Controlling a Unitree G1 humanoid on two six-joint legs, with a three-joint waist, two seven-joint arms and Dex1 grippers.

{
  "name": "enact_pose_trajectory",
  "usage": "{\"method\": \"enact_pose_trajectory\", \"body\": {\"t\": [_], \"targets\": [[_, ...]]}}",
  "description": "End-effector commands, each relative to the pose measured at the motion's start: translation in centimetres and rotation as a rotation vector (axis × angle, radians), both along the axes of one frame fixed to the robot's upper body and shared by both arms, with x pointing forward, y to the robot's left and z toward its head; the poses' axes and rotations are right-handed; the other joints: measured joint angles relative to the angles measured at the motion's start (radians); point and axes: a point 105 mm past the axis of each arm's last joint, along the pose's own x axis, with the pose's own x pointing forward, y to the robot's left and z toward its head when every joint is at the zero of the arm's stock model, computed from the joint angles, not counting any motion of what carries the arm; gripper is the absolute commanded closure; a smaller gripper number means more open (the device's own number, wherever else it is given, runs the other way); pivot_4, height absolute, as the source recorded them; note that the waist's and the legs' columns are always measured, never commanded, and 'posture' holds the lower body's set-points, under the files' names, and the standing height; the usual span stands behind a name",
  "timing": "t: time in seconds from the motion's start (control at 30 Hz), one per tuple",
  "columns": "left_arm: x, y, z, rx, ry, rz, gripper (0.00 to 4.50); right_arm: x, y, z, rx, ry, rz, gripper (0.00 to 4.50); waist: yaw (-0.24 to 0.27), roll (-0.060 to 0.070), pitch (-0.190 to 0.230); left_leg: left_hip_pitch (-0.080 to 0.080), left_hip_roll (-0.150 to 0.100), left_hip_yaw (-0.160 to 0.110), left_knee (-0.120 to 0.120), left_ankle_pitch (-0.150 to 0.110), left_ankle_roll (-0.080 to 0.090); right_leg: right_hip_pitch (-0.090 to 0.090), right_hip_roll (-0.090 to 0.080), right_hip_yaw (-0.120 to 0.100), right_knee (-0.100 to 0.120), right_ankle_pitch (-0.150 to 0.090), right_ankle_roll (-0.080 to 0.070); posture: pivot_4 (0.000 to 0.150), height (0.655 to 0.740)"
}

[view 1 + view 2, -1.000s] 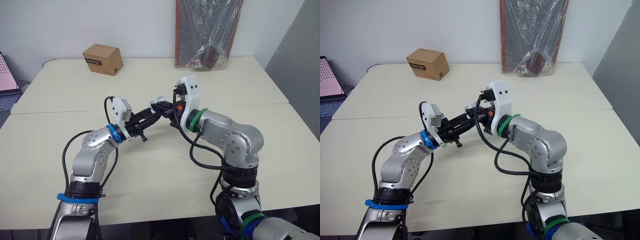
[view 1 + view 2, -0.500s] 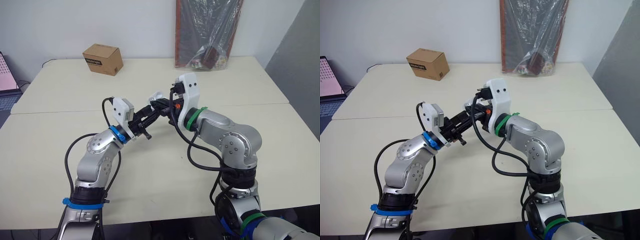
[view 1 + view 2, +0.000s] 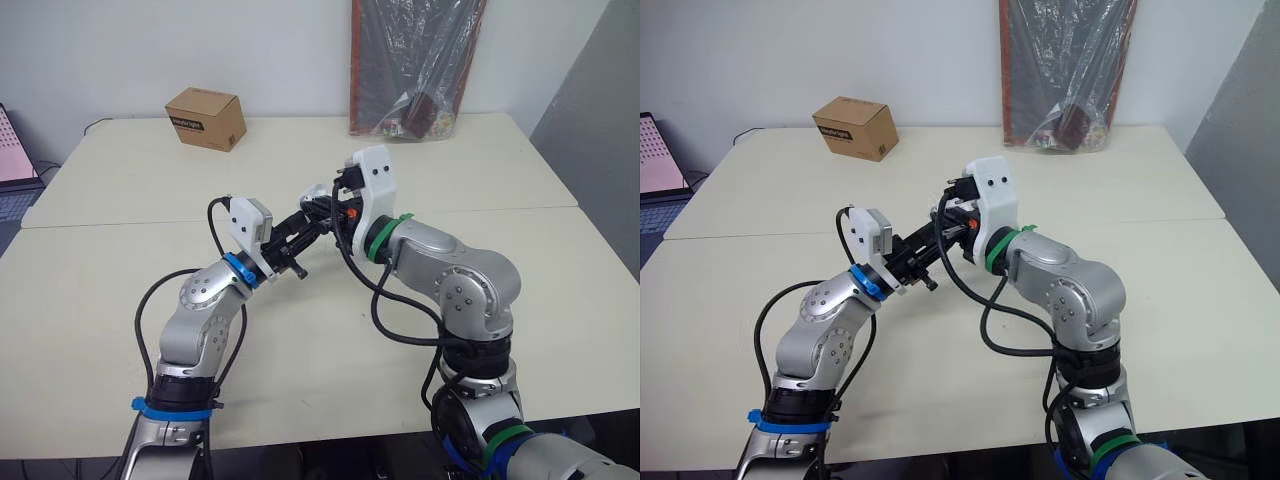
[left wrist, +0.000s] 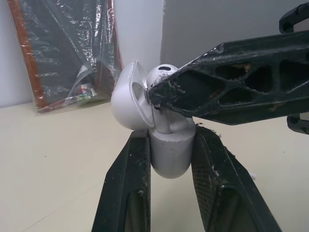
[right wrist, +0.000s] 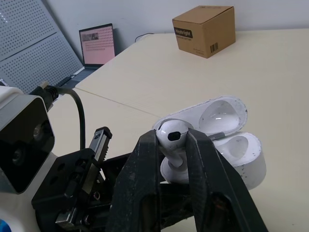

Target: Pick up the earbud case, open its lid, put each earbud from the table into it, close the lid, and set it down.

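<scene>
My left end effector (image 4: 171,137) clamps the slick white plastic earbud case (image 4: 168,157) low; right end effector (image 5: 171,139) pinches the tiny white earbud (image 5: 170,131), stem perhaps seated.

You'll see the earbud case (image 4: 169,159) is smooth white plastic with a soft gloss, and the earbud (image 5: 170,134) shines the same. The fingers (image 4: 123,193) of the left gripper (image 4: 169,137) are matt black plastic, scuffed and flecked pale (the right gripper (image 5: 171,137) looks equally worn). Your table (image 3: 90,300) is smooth and matt. The box (image 3: 205,118) is dull brown cardboard, and the bag (image 3: 420,60) is crinkled, glossy clear film.
</scene>
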Motion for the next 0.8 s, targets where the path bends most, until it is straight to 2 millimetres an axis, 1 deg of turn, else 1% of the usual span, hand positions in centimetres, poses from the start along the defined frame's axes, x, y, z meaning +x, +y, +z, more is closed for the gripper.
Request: {"method": "enact_pose_trajectory", "body": {"t": [0.03,0.23,0.37,0.5,0.53,0.67,0.8], "targets": [[-1.7,-0.9,4.1,-0.041,-0.182,-0.058,3.69,0.2,-0.1,-1.0,-0.032,0.026,-0.009,3.38,0.000,0.000,0.000,0.000,0.000,0.000,0.000,0.000,0.000,0.000,0.000,0.000,0.000,0.000,0.000,0.150,0.7400],[-1.9,-0.9,3.8,-0.037,-0.173,-0.068,3.69,0.5,-0.6,-0.4,-0.021,-0.017,-0.033,1.34,0.000,0.000,0.000,0.000,0.000,0.000,0.000,0.000,0.000,0.000,0.000,0.000,0.000,0.000,0.000,0.150,0.7400],[-2.0,-0.9,3.7,-0.035,-0.167,-0.072,3.69,0.5,-0.8,0.2,0.002,-0.048,-0.028,1.34,0.000,0.000,0.000,0.000,0.000,0.000,0.000,0.000,0.000,0.000,0.000,0.000,0.000,0.000,0.000,0.150,0.7400],[-1.9,-0.8,3.4,-0.031,-0.162,-0.071,3.69,0.0,-1.0,1.2,0.059,-0.092,0.032,1.34,0.000,0.000,0.000,0.000,0.000,0.000,0.000,0.000,0.000,0.000,0.000,0.000,0.000,0.000,0.000,0.150,0.7400],[-1.9,-0.7,3.4,-0.029,-0.160,-0.070,3.69,-0.3,-1.1,1.4,0.072,-0.097,0.052,1.34,0.000,0.000,0.000,0.000,0.000,0.000,0.000,0.000,0.000,0.000,0.000,0.000,0.000,0.000,0.000,0.150,0.7400],[-1.6,-0.3,2.9,-0.008,-0.143,-0.058,3.69,-2.3,-1.2,2.2,0.105,-0.117,0.216,1.34,0.000,0.000,0.000,0.000,0.000,0.000,0.000,0.000,0.000,0.000,0.000,0.000,-0.001,0.000,0.000,0.150,0.7400],[-1.4,0.1,2.8,0.003,-0.145,-0.055,3.69,-3.0,-1.9,2.6,0.109,-0.130,0.267,1.34,-0.002,0.000,0.000,0.000,0.000,0.000,0.000,0.000,0.000,0.000,0.000,0.000,-0.001,0.000,0.000,0.150,0.7400]]}}
